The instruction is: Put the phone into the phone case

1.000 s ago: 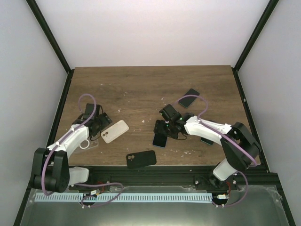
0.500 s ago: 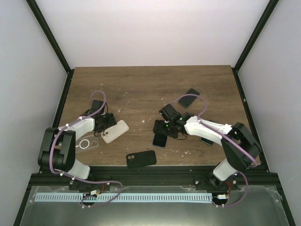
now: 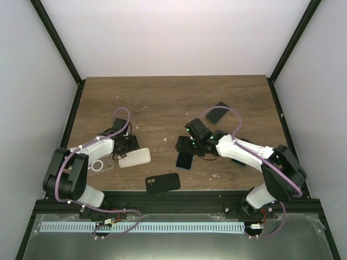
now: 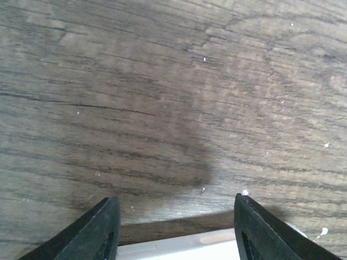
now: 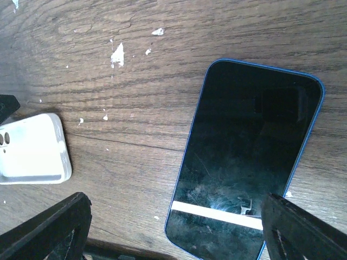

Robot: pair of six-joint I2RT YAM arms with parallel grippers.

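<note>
The left tool (image 4: 173,219) sat at the left end of the white phone case (image 3: 135,157). Its jaws were apart with the case's edge between them; whether they pinched it could not be told. The right tool (image 5: 176,216) stood wide open and empty just above the blue-rimmed phone (image 5: 249,157). The phone lay screen up on the bench (image 3: 162,97), right of centre in the overhead view, apart from the case.
</note>
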